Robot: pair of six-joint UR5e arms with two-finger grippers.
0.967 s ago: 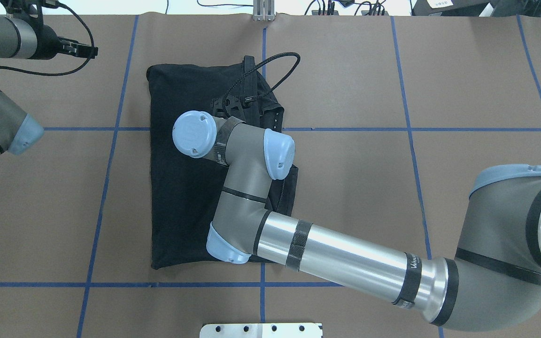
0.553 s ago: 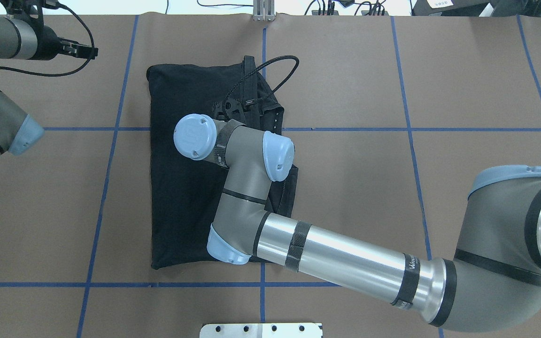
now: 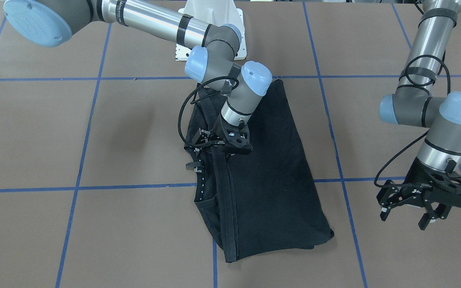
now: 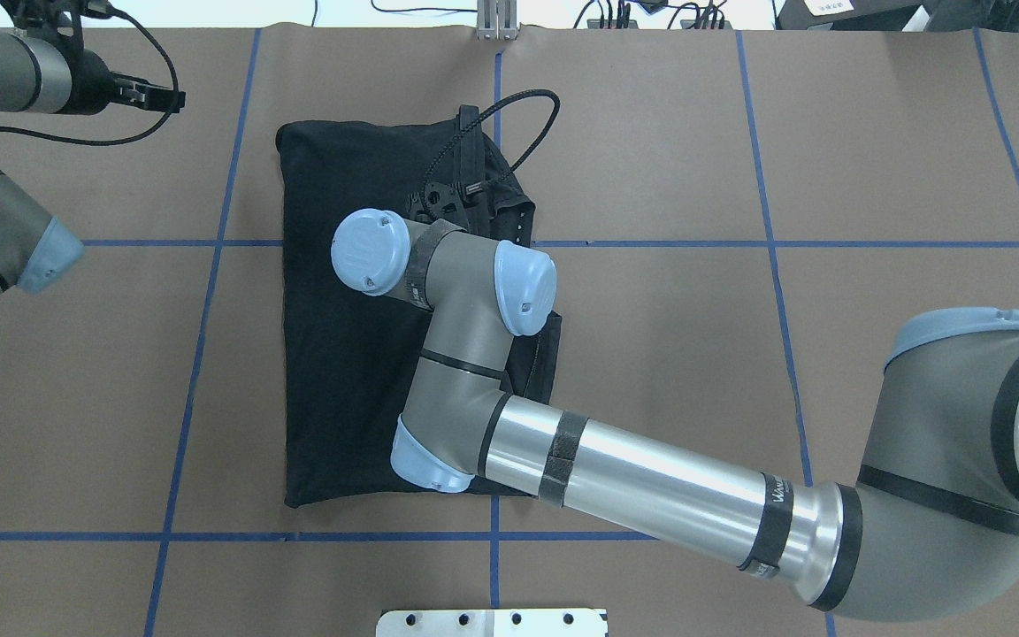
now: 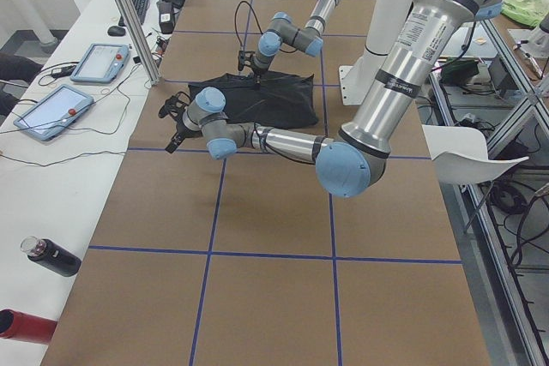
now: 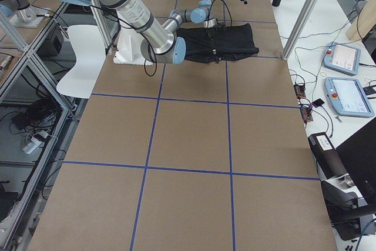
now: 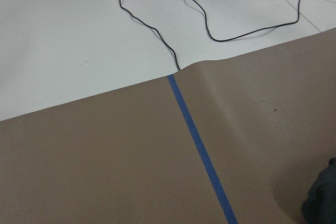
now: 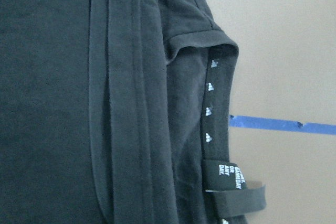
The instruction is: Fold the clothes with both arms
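The black T-shirt (image 3: 270, 180) lies folded into a long rectangle on the brown table (image 3: 94, 132), plain side up; it also shows in the overhead view (image 4: 341, 372). No graphic shows. Its collar with the small white marks lies along one long edge (image 8: 210, 103). My right gripper (image 3: 230, 150) hovers just above the collar end of the shirt, seems open and holds no cloth; its wrist partly hides it from overhead (image 4: 443, 196). My left gripper (image 3: 405, 218) is open and empty, above bare table well off to the shirt's side (image 4: 160, 95).
Blue tape lines (image 4: 775, 243) divide the brown table into squares. The white pedestal base (image 3: 210, 24) stands at the robot's edge. Beyond the far edge lie cables and teach pendants (image 5: 103, 62). Two bottles (image 5: 51, 256) stand on the side bench.
My right wrist has shifted slightly over the shirt and its cable loop has swung a little. The shirt and the left arm have not moved.
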